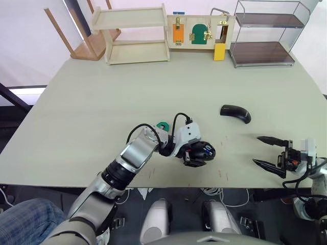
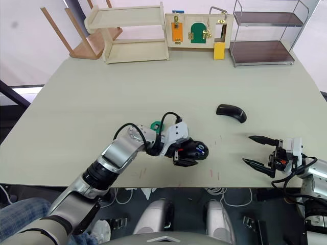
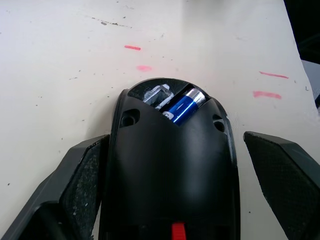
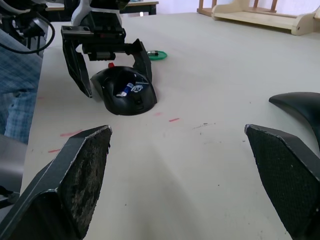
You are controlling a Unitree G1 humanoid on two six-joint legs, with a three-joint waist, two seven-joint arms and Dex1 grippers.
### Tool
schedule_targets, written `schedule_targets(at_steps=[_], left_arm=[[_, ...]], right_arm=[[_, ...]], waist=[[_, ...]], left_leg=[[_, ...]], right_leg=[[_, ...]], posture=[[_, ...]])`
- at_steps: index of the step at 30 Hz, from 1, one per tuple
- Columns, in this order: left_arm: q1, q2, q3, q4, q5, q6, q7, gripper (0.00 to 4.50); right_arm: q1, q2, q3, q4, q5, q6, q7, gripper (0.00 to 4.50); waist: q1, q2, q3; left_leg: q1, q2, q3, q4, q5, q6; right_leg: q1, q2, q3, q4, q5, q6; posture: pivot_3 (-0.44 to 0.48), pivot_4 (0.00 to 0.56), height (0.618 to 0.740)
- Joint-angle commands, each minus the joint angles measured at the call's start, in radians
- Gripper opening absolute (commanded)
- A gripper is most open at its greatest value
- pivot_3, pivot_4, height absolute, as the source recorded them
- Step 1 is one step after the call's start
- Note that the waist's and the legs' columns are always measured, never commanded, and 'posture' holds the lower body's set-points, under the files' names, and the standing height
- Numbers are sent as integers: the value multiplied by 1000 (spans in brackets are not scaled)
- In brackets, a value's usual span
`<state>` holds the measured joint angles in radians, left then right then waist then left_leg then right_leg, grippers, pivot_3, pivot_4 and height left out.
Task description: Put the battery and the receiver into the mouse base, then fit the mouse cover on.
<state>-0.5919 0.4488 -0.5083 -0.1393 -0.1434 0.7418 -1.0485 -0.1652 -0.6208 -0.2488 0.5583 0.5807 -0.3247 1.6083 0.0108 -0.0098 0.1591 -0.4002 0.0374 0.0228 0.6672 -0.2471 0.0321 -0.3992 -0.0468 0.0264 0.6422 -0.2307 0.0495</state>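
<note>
The black mouse base [image 1: 205, 149] rests on the table near the front edge. Its compartment is uncovered, and the blue battery [image 3: 184, 105] lies inside it. Beside the battery sits a small dark and silver piece that looks like the receiver [image 3: 158, 96]. My left gripper [image 1: 198, 154] is open and straddles the base, one finger close against its side and the other apart from it. The glossy black mouse cover [image 1: 235, 113] lies alone on the table, farther back and to the right. My right gripper [image 1: 256, 150] is open and empty at the front right, in front of the cover.
A green disc [image 1: 162, 125] lies just behind my left wrist. Along the far edge stand a wooden shelf [image 1: 135, 33], a latch board [image 1: 196, 31], a yellow block [image 1: 219, 51] and a wire rack [image 1: 265, 33]. A person's knee [image 1: 20, 219] shows at the front left.
</note>
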Motion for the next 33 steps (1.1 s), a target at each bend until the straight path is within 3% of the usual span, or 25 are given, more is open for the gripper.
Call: schedule_targets(at_steps=[1, 7, 14, 20, 26, 33], left_arm=[[-17, 21, 51, -131, -53, 42, -12, 4487], [-23, 54, 108, -207, -93, 53, 11, 4487], [32, 56, 266, -281, -181, 61, 76, 4487], [156, -38, 464, -334, -234, 0, 264, 4487], [293, -105, 524, -368, -159, -72, 476, 4487], [429, -148, 503, -377, -37, -97, 688, 4487]], right_arm=[[3, -6, -23, -33, 24, -7, 6, 4500], [-6, 3, -14, -26, 33, -6, 6, 4500], [-21, -6, -8, -11, 43, -5, 6, 4500], [-20, -17, 2, -6, 50, -6, 6, 4500], [-2, -24, 1, -17, 62, -4, 6, 4500], [20, -31, 6, -22, 68, -11, 6, 4500]], waist=[[0, 1, 2], [-1, 1, 4], [-4, 1, 6], [-15, 0, 7], [-18, 0, 7], [-21, -1, 7]], left_leg=[[0, 0, 0, 0, 0, 0], [0, 0, 0, 0, 0, 0], [0, 0, 0, 0, 0, 0], [0, 0, 0, -1, 0, 0], [0, 0, 0, 0, 0, 0], [1, 0, 1, 0, 0, 0]], right_leg=[[0, 0, 0, 0, 0, 0], [0, 0, 0, 0, 0, 0], [0, 0, 0, 0, 0, 0], [0, 0, 0, 0, 0, 0], [0, 0, 0, 1, 0, 0], [0, 0, 1, 1, 0, 0]], posture=[[0, 150, 740], [0, 150, 740], [0, 150, 740], [0, 150, 740], [0, 150, 740], [0, 150, 740]])
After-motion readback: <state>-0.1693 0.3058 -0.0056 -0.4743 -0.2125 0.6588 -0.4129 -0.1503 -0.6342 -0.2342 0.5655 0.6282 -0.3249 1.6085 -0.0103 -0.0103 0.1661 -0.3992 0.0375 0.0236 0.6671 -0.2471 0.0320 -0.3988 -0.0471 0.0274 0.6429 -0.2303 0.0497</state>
